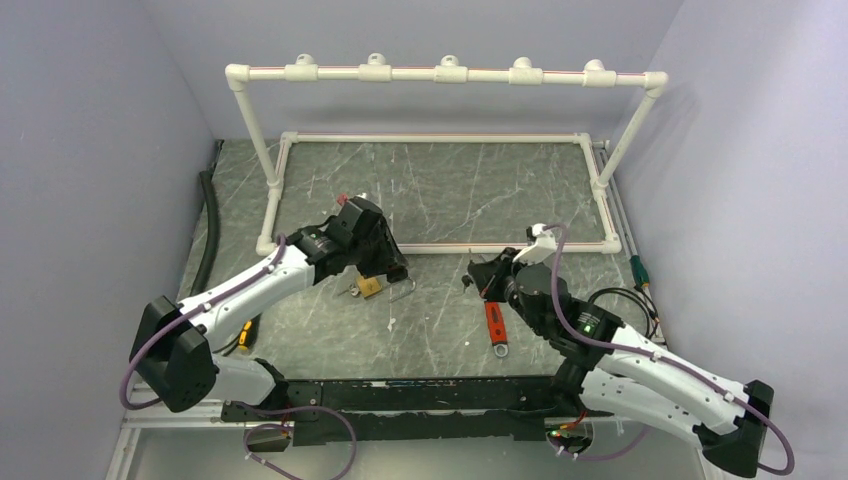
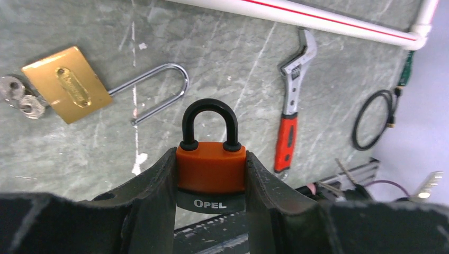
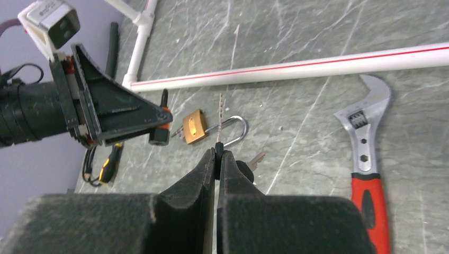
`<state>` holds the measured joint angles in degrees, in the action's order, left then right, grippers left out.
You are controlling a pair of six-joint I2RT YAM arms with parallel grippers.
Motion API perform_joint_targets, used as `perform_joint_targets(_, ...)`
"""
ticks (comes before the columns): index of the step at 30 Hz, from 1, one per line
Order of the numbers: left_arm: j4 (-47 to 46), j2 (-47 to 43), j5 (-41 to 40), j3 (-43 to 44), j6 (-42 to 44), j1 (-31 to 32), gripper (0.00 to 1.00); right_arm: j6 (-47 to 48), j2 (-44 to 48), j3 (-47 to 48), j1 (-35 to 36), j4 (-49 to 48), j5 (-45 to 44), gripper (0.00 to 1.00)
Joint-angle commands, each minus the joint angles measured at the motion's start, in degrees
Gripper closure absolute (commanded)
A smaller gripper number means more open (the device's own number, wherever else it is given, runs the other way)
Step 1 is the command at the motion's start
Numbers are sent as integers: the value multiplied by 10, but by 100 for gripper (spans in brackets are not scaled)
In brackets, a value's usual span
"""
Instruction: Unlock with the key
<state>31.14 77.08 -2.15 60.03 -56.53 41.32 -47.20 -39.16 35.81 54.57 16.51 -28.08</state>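
Decent open lane mid-table
Bare grey marble-look tabletop (image 1: pixel 440 300) between brass padlock with steel shackle (image 1: pixel 372 287) and red-handled adjustable wrench (image 1: pixel 495 325); white PVC pipe frame (image 1: pixel 440 247) fences the back.

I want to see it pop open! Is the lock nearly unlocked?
Done: the left jaws grip the orange padlock, and the right jaws pinch the key. In hand: seemingly lining them up; they are apart. Left: slide the key in and turn; the black loop is shut.
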Motion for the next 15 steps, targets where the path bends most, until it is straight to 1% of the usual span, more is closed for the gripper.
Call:
perform_joint_targets(1,-40,-15,98,28,-48,-26,100,-1,-22,-9,0,-77,53,100)
perform_joint_targets(7,-49,-11,161,29,-73,-54,100,15,-61,-18,4,-151,117,100)
perform_joint_targets(11,-56,-13,182,25,-91,-66,100,28,-86,-15,9,-189,147,100)
perform_joint_targets(15,-56,-12,190,24,-100,-74,100,36,-113,-7,13,-201,169,100)
